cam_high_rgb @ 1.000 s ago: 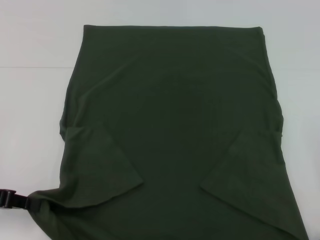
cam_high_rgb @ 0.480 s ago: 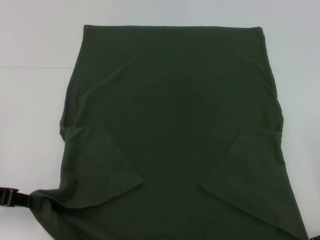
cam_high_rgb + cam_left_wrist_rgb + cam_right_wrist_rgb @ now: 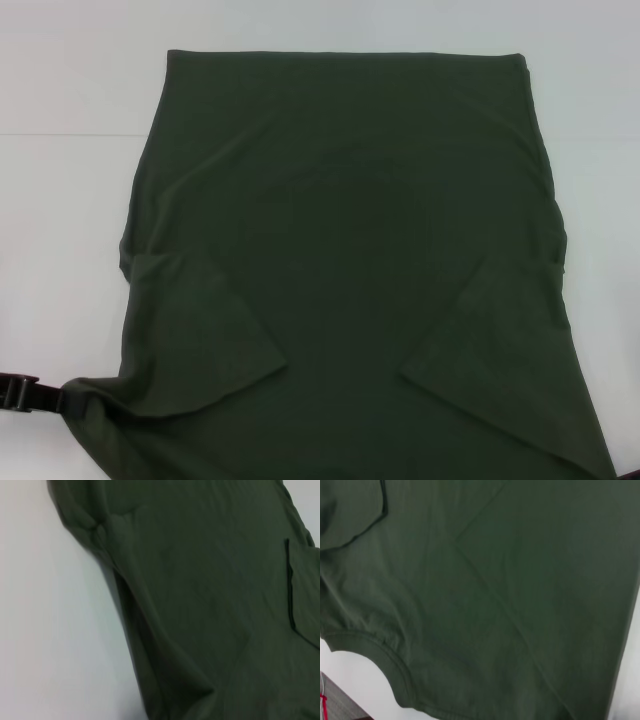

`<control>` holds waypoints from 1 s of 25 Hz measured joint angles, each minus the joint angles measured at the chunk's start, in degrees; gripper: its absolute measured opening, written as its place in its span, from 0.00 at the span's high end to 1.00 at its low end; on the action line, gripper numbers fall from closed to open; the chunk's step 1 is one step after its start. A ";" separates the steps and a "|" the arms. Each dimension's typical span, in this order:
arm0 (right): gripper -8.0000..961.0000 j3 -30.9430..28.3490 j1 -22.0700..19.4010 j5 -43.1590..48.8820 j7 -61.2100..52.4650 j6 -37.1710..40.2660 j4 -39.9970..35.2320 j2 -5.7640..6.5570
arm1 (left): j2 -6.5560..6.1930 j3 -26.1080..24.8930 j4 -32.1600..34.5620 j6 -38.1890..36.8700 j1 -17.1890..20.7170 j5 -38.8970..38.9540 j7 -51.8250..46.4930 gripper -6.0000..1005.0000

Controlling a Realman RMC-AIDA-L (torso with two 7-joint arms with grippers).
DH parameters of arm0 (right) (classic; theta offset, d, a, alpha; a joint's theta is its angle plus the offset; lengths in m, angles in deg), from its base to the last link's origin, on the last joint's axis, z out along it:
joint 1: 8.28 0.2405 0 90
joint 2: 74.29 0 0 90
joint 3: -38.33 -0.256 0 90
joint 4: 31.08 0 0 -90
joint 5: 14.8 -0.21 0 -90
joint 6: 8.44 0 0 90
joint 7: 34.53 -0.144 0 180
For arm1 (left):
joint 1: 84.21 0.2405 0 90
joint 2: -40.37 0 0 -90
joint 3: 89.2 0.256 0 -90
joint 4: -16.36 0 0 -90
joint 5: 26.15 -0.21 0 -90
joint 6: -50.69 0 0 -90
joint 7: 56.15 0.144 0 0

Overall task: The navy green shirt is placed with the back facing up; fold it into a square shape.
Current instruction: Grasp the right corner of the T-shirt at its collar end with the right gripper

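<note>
The navy green shirt [image 3: 350, 250] lies spread flat on the white table [image 3: 60, 200], plain side up, with both short sleeves folded in over the body. Its near left corner is drawn into a bunched point that meets my left gripper [image 3: 58, 395] at the picture's lower left edge; the gripper looks shut on that cloth. In the left wrist view the shirt [image 3: 210, 605] fills most of the frame with a gathered fold. The right wrist view shows the shirt [image 3: 495, 590] and its ribbed neckline close up. Only a dark sliver of my right gripper [image 3: 632, 474] shows at the bottom right corner.
White table surface surrounds the shirt on the left, the far side and the right [image 3: 600, 150]. In the right wrist view the table's edge [image 3: 350, 690] runs close to the neckline, with grey floor beyond it.
A dark sliver of the right gripper has come into the bottom right corner of the head view. The left gripper and the shirt have barely shifted.
</note>
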 joint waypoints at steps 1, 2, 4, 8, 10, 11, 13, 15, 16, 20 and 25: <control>0.08 0.02 0.03 0.00 0.01 -0.19 0.13 0.00 | 0.00 0.00 0.00 -0.02 -0.04 0.00 0.06 0.97; 0.08 0.04 0.08 0.01 0.01 -0.33 0.30 0.00 | 0.00 -0.04 0.00 -0.03 -0.08 0.00 0.07 0.97; 0.08 0.09 0.16 0.05 0.03 -0.45 0.64 0.01 | 0.00 -0.09 0.00 -0.03 -0.11 0.00 0.07 0.97; 0.08 0.16 0.20 0.18 0.04 -0.55 0.83 0.04 | -0.01 -0.24 0.00 -0.05 -0.16 0.00 0.08 0.97; 0.08 0.19 0.20 0.21 0.05 -0.68 0.84 0.06 | -0.01 -0.24 0.00 0.02 -0.17 0.00 0.08 0.97; 0.08 0.21 0.20 0.22 0.05 -0.71 0.84 0.06 | -0.02 -0.24 0.00 0.04 -0.22 0.00 0.09 0.97; 0.08 0.25 0.19 0.23 0.09 -0.71 0.85 0.07 | -0.02 -0.24 0.00 0.07 -0.31 0.00 0.09 0.97; 0.09 0.27 0.18 0.24 0.12 -0.72 0.85 0.08 | -0.02 -0.25 0.00 0.08 -0.32 0.00 0.09 0.96; 0.09 0.26 0.17 0.25 0.14 -0.74 0.84 0.07 | -0.02 -0.25 0.00 0.09 -0.34 0.00 0.09 0.96; 0.10 0.27 0.17 0.27 0.14 -0.88 0.85 0.03 | -0.02 -0.28 0.00 0.11 -0.48 0.00 0.09 0.96; 0.12 0.89 0.24 0.27 0.14 -1.17 0.84 0.00 | -0.03 -0.29 0.00 0.20 -0.58 0.00 0.09 0.96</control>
